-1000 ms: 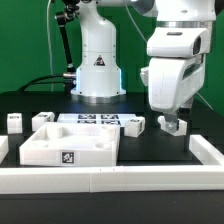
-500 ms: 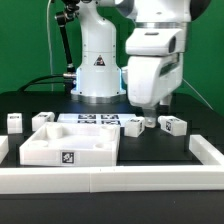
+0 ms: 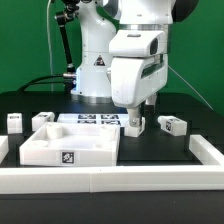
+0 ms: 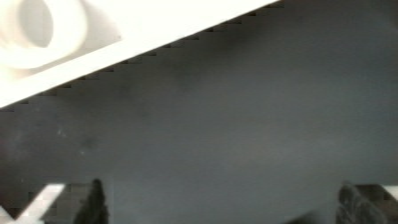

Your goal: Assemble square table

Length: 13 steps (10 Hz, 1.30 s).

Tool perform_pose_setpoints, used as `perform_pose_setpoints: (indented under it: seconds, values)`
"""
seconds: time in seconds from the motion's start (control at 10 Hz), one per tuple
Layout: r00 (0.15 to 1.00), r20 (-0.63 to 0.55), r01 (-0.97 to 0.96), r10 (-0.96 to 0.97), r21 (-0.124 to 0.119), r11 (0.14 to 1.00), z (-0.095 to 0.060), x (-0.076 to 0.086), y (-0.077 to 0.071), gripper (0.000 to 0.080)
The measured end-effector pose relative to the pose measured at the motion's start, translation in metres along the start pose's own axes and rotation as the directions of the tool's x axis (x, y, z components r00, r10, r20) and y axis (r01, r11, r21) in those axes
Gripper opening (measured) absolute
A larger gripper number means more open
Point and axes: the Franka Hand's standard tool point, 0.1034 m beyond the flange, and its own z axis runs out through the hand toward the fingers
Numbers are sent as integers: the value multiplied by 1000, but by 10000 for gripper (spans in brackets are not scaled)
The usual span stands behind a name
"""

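The square table's white slab (image 3: 70, 145) lies near the front at the exterior view's left, with a marker tag on its front rim. Two white legs (image 3: 14, 121) (image 3: 42, 119) lie behind it. A third leg (image 3: 135, 125) lies just behind my gripper (image 3: 137, 113), and another leg (image 3: 172, 125) lies to its right. In the wrist view my gripper (image 4: 222, 205) is open, with only black surface between the fingertips (image 4: 80, 200). A white piece with a round ring (image 4: 54, 40) shows at the frame's corner; I cannot tell what it is.
The marker board (image 3: 92, 119) lies flat behind the slab, in front of the arm's white base (image 3: 97, 75). A long white rail (image 3: 110, 178) edges the front of the black surface, and another rail piece (image 3: 208, 148) edges the right side.
My arm has swung toward the exterior view's left, from in front of the rightmost leg to in front of the third leg. That rightmost leg still lies on the surface. No part has moved.
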Motion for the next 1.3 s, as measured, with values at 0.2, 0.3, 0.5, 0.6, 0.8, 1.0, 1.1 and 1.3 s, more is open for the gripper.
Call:
perform_pose_setpoints:
  seconds: [0.2, 0.3, 0.5, 0.6, 0.8, 1.0, 1.1, 1.3]
  values:
    - [1000, 1, 2, -2, 1, 1000, 1, -1, 0, 650]
    - [992, 6, 130, -129, -37, 991, 3, -12, -3, 650]
    - [978, 16, 207, -207, -40, 977, 8, -49, -12, 650]
    - [968, 18, 250, -249, -57, 967, 6, -56, -5, 650]
    - [969, 19, 249, -248, -56, 967, 6, -59, -4, 650]
    - [969, 19, 248, -248, -55, 967, 7, -59, -4, 650]
    - [967, 21, 256, -255, -51, 965, 8, -62, -5, 650]
    - [967, 30, 255, -254, -25, 967, 16, -81, -14, 650]
